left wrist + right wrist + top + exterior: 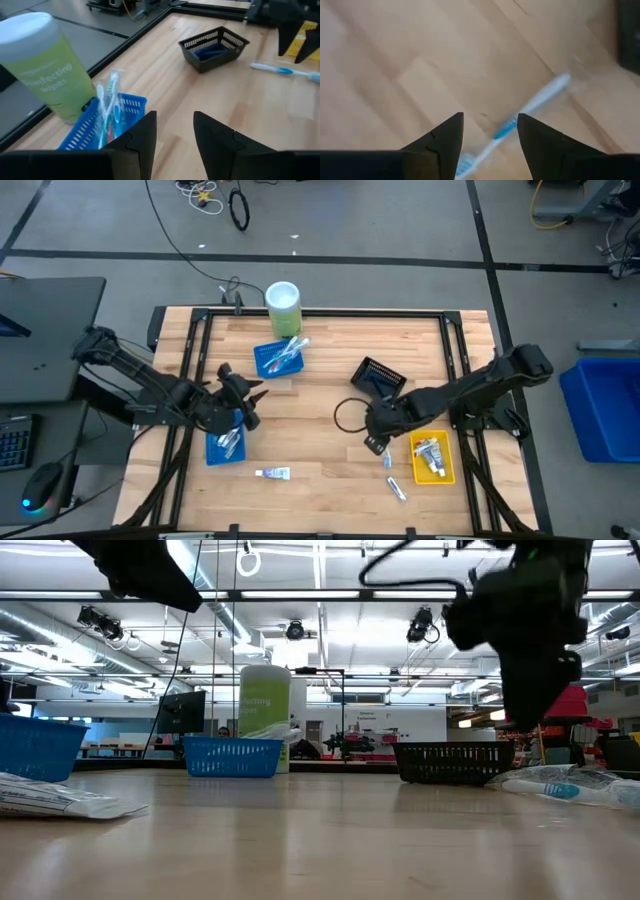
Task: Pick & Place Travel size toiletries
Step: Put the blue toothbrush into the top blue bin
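Observation:
A blue-white toothbrush point(530, 111) lies flat on the wooden table, and my right gripper point(490, 117) hangs open just above it, fingers pointing down, touching nothing. In the high view this gripper point(375, 443) is left of the yellow tray point(447, 470), with the toothbrush point(388, 459) beside it. A white tube point(272, 473) and another small item point(397, 488) lie near the front edge. My left gripper point(175, 117) is open with nothing between its fingers, above the near blue tray point(218, 452), which holds small items.
A far blue tray point(268, 360) holds toothbrushes point(107, 107), next to the tall green-and-white cylinder point(283, 302). A black tray point(380, 377) stands at centre right. The yellow tray holds small toiletries. Bare wood lies between the two arms.

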Robot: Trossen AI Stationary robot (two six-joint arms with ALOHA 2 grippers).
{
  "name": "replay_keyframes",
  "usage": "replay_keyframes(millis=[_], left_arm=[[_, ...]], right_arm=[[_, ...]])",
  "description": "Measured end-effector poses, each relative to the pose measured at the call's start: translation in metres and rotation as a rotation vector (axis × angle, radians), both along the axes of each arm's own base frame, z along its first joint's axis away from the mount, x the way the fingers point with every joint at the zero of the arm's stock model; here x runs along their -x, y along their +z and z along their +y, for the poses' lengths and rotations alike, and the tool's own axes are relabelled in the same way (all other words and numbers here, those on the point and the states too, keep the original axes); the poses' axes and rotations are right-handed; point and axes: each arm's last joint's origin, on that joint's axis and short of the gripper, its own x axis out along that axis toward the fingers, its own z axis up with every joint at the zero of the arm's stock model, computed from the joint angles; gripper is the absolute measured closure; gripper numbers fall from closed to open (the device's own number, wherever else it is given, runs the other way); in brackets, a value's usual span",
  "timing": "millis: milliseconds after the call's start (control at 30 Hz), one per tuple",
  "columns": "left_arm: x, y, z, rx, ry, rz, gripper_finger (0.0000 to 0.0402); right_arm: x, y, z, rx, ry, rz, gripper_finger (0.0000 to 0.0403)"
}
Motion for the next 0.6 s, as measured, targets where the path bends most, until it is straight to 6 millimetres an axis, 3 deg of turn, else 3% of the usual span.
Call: replay_keyframes(millis=[433, 600], left_arm=[[-0.007, 0.002, 0.013, -0.036, 0.042, 0.014, 0.0265], [-0.007, 0.002, 0.016, -0.066, 0.04, 0.039, 0.0265]], right_arm=[[-0.01, -0.047, -0.008, -0.023, -0.036, 0.249, 0.0215], [-0.012, -0.058, -0.008, -0.014, -0.014, 0.278, 0.024]])
